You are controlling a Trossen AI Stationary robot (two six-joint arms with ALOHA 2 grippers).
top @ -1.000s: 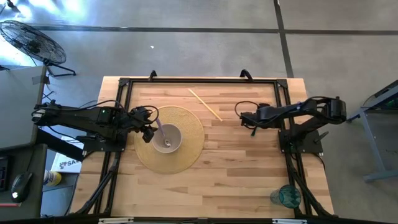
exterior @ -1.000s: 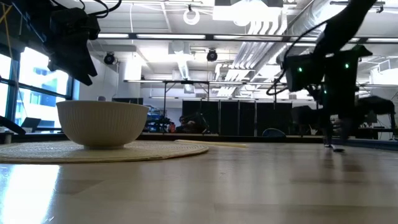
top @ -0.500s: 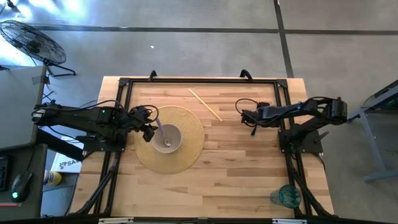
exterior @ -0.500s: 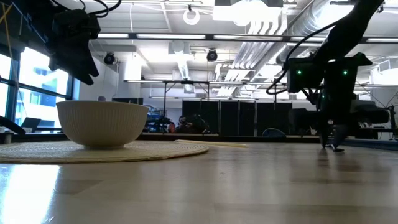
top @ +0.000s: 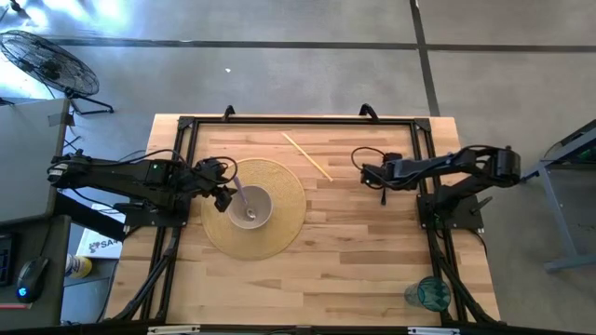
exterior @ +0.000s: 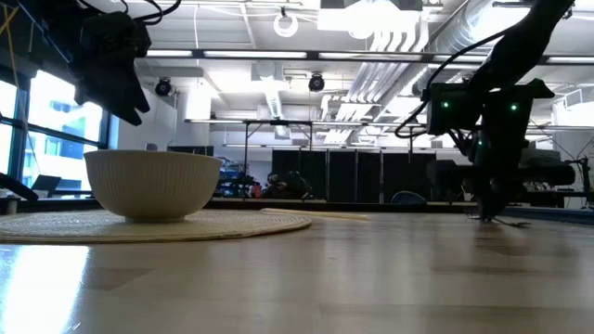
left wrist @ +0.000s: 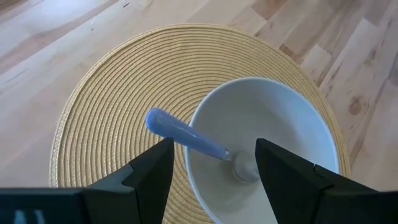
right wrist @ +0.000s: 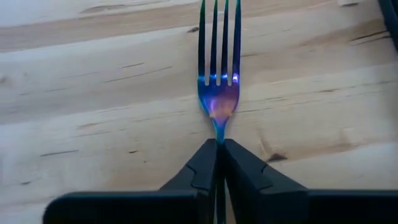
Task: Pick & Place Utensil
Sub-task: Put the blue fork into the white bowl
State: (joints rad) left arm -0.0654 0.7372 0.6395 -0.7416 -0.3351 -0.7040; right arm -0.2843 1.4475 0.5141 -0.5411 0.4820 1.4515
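High view: left gripper [top: 226, 193] at 9 o'clock of the white bowl [top: 250, 207] on the woven mat [top: 284, 200]; right gripper [top: 369, 175] out at 3 o'clock over bare tabletop [top: 354, 251]. Chopstick [top: 307, 155] lies at 12.

Low view: right gripper [exterior: 489, 209] low, near the tabletop.

Left wrist: fingers [left wrist: 152, 171] spread apart, empty, over the bowl; blue-handled spoon [left wrist: 193, 142] rests inside.

Right wrist: fingers [right wrist: 202, 169] pinched together on the iridescent fork [right wrist: 218, 81] handle, tines pointing away.

Industrial workshop or lab, exposed ceiling ducts [exterior: 408, 56], concrete floor [top: 298, 84], floor fan [top: 42, 60]
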